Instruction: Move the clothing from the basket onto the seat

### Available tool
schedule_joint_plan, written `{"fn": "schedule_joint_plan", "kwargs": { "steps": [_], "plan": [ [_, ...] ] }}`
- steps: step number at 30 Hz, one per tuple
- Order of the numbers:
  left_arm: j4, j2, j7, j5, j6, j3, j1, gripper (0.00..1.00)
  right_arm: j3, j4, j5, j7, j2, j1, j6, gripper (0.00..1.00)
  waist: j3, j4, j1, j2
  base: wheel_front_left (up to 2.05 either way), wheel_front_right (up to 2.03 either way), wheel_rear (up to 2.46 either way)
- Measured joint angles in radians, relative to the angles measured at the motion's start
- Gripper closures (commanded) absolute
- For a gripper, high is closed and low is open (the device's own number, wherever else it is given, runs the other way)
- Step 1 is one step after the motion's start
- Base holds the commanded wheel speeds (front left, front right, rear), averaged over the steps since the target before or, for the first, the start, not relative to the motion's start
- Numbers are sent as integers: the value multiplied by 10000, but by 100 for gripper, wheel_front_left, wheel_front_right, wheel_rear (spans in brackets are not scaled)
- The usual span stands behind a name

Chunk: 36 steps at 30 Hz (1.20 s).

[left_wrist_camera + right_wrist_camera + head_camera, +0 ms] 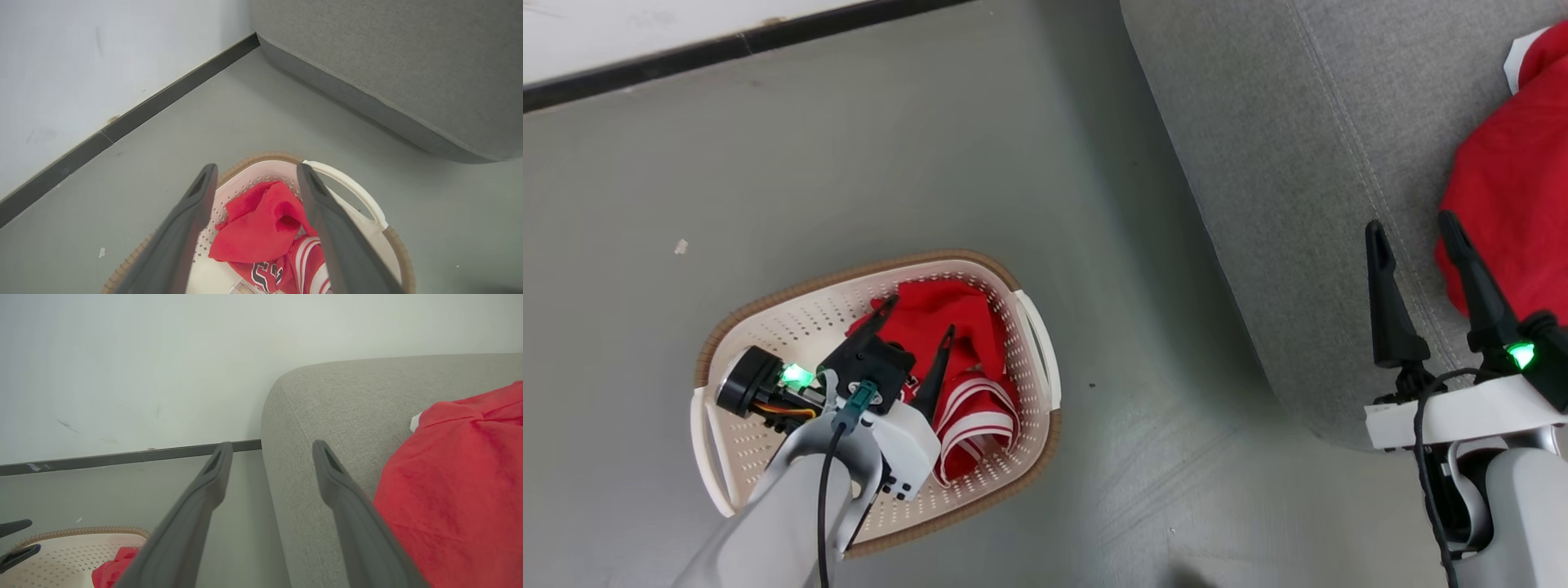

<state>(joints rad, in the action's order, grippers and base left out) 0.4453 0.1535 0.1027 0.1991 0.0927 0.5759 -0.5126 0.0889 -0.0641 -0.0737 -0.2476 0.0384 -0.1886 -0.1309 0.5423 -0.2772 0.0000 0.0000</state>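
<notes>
The cream-white basket [792, 322] with a brown rim stands on the floor and holds red clothing [960, 351]: a plain piece on top and a white-striped jersey [286, 269] with a number below it. My left gripper [919, 320] hangs open above the basket, its fingers straddling the plain red piece [257, 228] without closing on it. One red garment [1515, 180] with white trim lies on the grey seat [1298, 163]. My right gripper [1413, 233] is open above the seat's front edge, just left of that garment [457, 486], holding nothing.
Grey floor [890, 147] surrounds the basket, with a white wall and dark baseboard [727, 49] behind it. A small white scrap [680, 246] lies on the floor left of the basket. The seat's rounded side [367, 102] rises to the basket's right.
</notes>
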Motion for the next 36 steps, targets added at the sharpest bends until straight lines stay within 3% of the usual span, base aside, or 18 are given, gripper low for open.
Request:
{"fn": "schedule_joint_plan", "kwargs": {
  "steps": [36],
  "plan": [
    [2840,267,-61,-855,-75,399,-1962,0,-627,90,-1026,-48,-4,-1774,0,0,2345,-1624,0,0,0,0,0]
  ]
}}
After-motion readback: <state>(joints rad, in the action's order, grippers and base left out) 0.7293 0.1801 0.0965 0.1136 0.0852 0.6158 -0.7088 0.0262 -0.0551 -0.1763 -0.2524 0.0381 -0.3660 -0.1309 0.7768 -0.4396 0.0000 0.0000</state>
